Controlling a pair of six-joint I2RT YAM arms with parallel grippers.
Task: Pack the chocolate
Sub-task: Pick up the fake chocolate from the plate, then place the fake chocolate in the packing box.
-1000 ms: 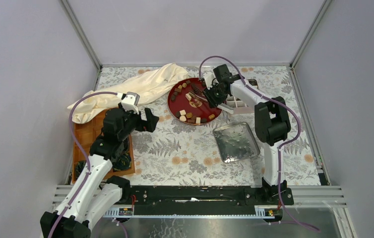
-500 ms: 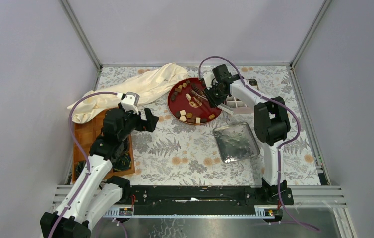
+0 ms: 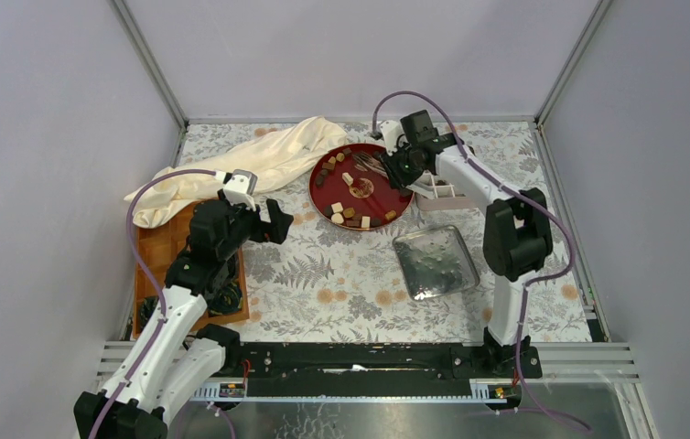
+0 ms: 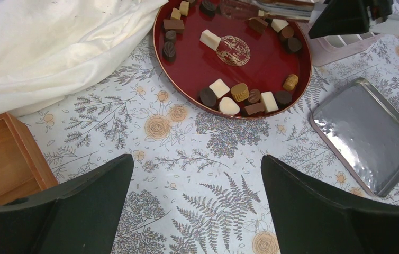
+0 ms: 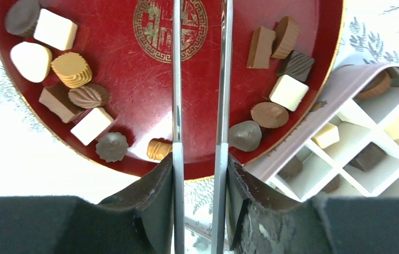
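Right gripper reaches over the round red lacquer tray, pinching long metal tweezers. Left gripper hangs over the floral tablecloth, fingers wide apart.

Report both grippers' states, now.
Left gripper: open, empty.
Right gripper: closed on tongs.

We list: three pale lilac-grey wall panels closing in the cell; aluminium corner posts between them; one table, its top printed with ferns and roses; a slotted metal rail along its near edge; soft, even light.
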